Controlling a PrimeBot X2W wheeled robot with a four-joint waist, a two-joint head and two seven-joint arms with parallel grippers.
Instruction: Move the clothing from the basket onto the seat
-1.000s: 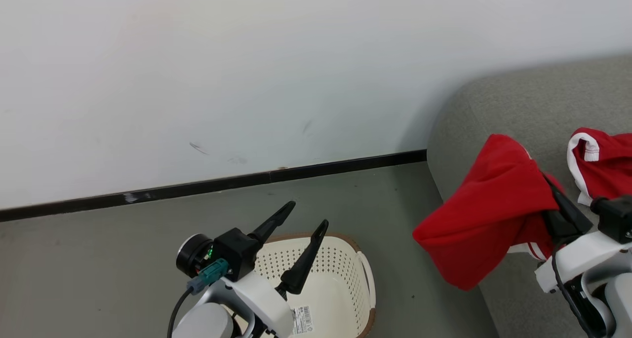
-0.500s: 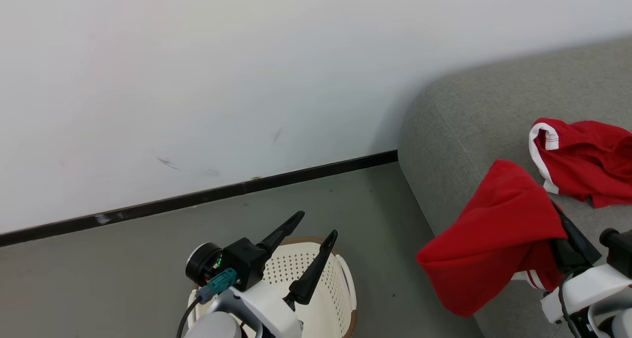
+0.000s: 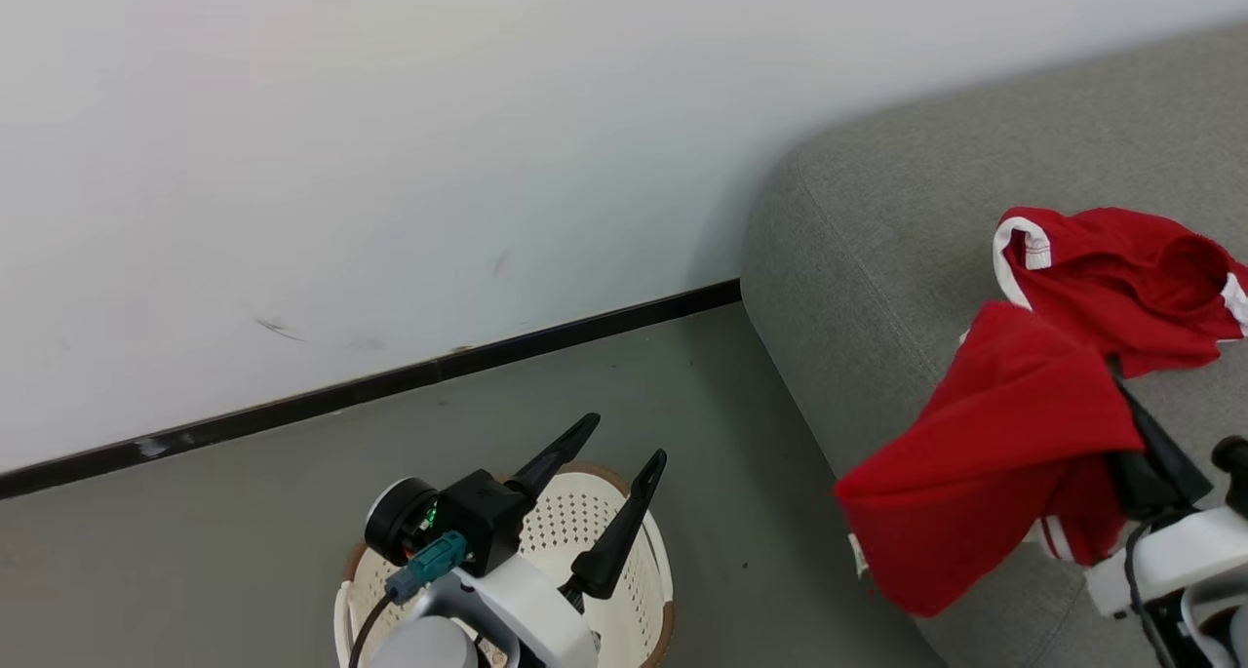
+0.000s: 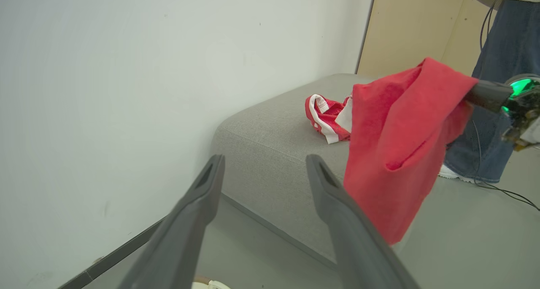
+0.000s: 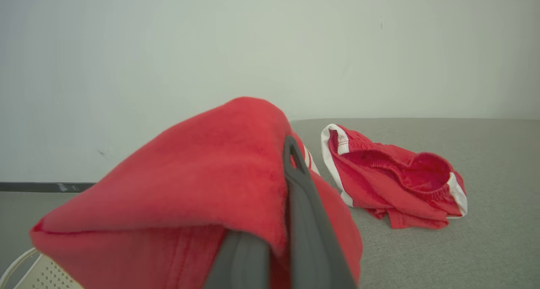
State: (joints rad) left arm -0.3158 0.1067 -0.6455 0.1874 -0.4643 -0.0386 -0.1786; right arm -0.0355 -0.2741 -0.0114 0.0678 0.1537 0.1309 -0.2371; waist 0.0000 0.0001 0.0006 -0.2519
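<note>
Two hazards apply from this position. Items are listed from largest to smallest.

1. On the sofa (image 3: 877, 239), the near edge is rounded, so cloth laid across it is likely to slide down to the floor (image 3: 487, 434).
2. The held garment (image 3: 985, 453) hangs from the right claw (image 3: 1136, 434), which is clenched on it with cloth draped over the fingers. In the head view its lower fold hangs past the sofa's edge, above the floor. If it is let go here, the overhanging weight could pull the whole piece off. The drape could also catch on a finger as the jaws part and trail back with the arm.
3. The loose garment (image 3: 1111, 278) lies on the sofa, well in from the edge. Judged risk: it is dragged along if the held garment lands on it and is then pulled.
4. The basket (image 3: 659, 590) stands on the floor beside the sofa. Its visible part holds no clothing; the rest is hidden by the left arm (image 3: 526, 600).
5. The left claw (image 3: 626, 437) is released, empty, jaws wide, above the basket.

Changes from one second earlier:
- The head camera has swung, which shifts the wall (image 3: 390, 161) and the sofa within the picture. The things themselves have not moved.
- A strip of sofa then separated the two garments. The held garment's top now overlaps the loose garment.
- Both claw states are unchanged.
</note>
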